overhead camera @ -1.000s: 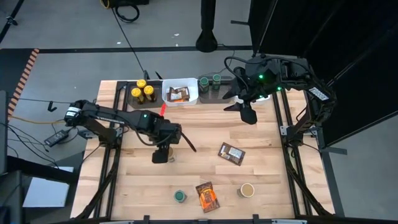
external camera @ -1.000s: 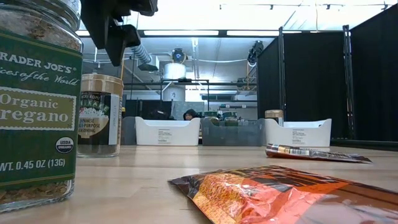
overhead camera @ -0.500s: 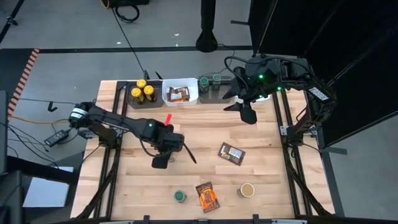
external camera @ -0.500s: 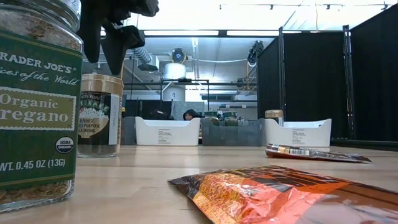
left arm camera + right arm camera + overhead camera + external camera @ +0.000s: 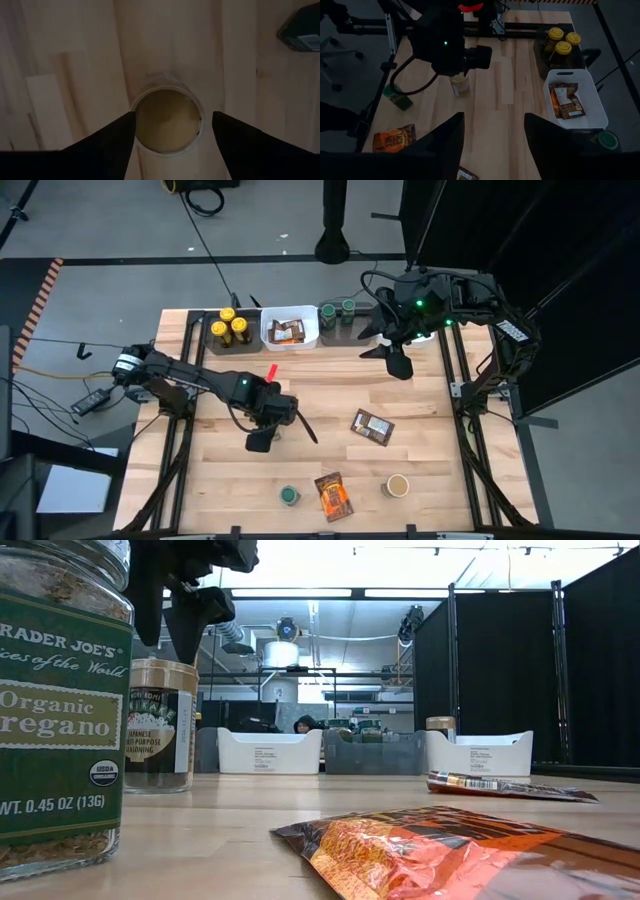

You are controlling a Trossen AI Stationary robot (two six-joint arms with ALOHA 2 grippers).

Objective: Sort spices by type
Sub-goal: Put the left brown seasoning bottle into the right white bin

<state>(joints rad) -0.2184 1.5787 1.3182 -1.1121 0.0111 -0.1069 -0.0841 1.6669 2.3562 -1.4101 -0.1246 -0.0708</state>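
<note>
A small jar with a tan lid (image 5: 167,122) stands upright on the wooden table. My left gripper (image 5: 174,115) hovers over it, open and pointing down, one finger on each side of the lid without touching. In the low view the same gripper (image 5: 185,630) hangs just above that jar (image 5: 160,725). Loose on the table lie a brown packet (image 5: 372,426), an orange packet (image 5: 333,496), a green-lidded jar (image 5: 289,496) and another tan-lidded jar (image 5: 398,485). My right gripper (image 5: 400,365) waits open, raised, near the far right.
Along the far edge stand a dark bin with yellow-lidded jars (image 5: 228,328), a white bin (image 5: 312,332) with packets, a grey bin with green-lidded jars (image 5: 340,312) and a white bin (image 5: 428,337) under the right arm. The oregano jar (image 5: 60,710) stands close to the low camera.
My left gripper has shifted a little toward the table's near edge, sunk toward the tan-lidded jar and rolled slightly. It stays open. The jar has not moved.
</note>
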